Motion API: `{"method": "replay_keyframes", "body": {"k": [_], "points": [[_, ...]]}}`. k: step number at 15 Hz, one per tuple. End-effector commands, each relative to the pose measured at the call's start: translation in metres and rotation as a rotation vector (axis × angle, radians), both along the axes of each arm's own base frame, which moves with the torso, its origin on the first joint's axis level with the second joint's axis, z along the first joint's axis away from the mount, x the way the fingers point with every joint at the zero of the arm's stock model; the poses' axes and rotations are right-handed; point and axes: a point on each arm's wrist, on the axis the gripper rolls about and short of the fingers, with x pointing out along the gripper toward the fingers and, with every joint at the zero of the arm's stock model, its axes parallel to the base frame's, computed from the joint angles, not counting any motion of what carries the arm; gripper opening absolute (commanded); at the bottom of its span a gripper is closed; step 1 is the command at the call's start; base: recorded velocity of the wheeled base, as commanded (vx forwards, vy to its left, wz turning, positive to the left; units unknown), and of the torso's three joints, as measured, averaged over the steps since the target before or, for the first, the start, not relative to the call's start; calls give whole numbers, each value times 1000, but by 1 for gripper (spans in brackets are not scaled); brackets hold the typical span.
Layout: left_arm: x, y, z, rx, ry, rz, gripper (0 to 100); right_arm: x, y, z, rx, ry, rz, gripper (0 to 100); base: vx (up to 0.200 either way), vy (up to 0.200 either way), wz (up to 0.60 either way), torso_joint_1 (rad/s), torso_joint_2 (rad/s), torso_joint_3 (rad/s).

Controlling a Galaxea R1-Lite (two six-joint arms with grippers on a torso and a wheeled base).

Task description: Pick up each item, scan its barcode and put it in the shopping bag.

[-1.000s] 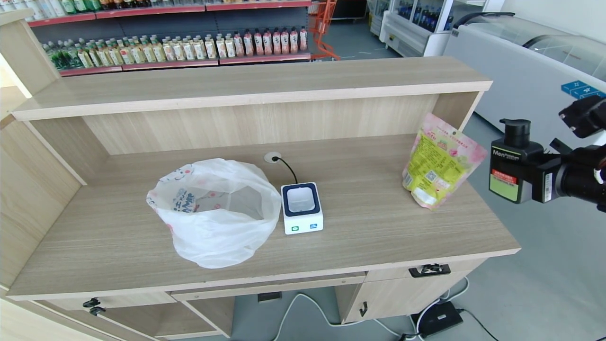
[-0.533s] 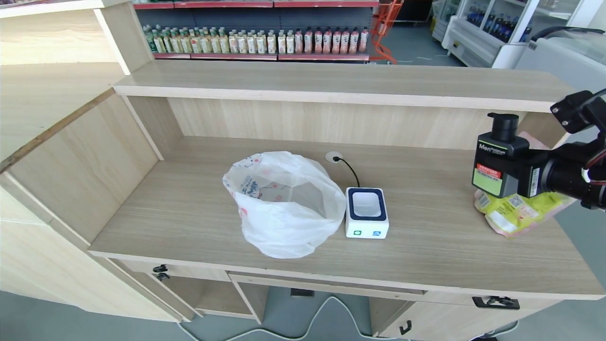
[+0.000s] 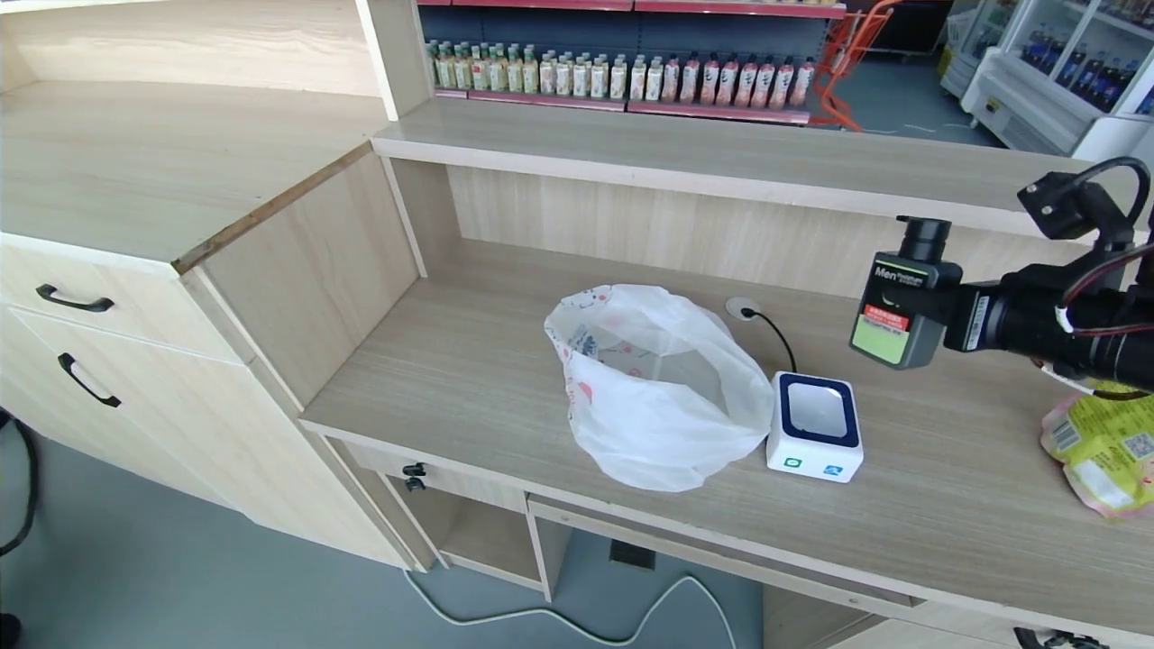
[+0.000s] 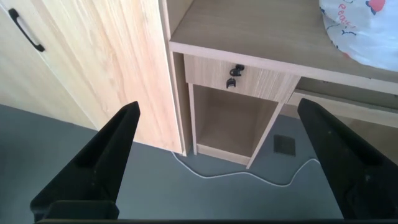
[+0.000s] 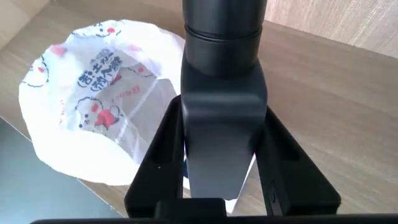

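My right gripper (image 3: 954, 314) is shut on a black pump bottle (image 3: 894, 306) and holds it upright in the air over the counter, just right of and above the white barcode scanner (image 3: 814, 426). In the right wrist view the bottle (image 5: 221, 112) sits clamped between both fingers (image 5: 163, 155), with the white shopping bag (image 5: 93, 112) beyond it. The bag (image 3: 654, 383) stands open directly left of the scanner. A green and pink snack pouch (image 3: 1104, 446) lies at the counter's right end. My left gripper (image 4: 217, 168) hangs open and empty, higher than the counter's front left corner.
A raised wooden shelf (image 3: 721, 158) runs along the back of the counter (image 3: 469, 361). The scanner's black cable (image 3: 775, 333) leads to a grommet behind the bag. Drawers (image 4: 239, 74) and a floor cable lie below the counter edge; a taller cabinet stands at the left.
The head view has swung, shifting the whole scene rightward. My right gripper has carried the bottle from beyond the counter's right end, past the pouch, to above the counter near the scanner.
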Motion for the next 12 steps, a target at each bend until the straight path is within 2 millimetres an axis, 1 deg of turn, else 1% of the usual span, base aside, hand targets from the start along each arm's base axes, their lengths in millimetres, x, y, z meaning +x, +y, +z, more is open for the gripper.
{"method": "replay_keyframes", "body": {"k": [1,3,5,7,10,12], "points": [[0,0,0,0,0,1,100,18,2,-5,56,34,56,0,0,0,0,0,0,0],[0,0,0,0,0,1,100,23,3,-10,142,83,172,0,0,0,0,0,0,0],[0,0,0,0,0,1,100,26,-2,-15,200,121,232,0,0,0,0,0,0,0],[0,0,0,0,0,1,100,40,-14,-32,237,170,303,0,0,0,0,0,0,0],[0,0,0,0,0,1,100,64,-27,-59,257,204,294,0,0,0,0,0,0,0],[0,0,0,0,0,1,100,69,-29,-70,270,227,294,0,0,0,0,0,0,0]]}}
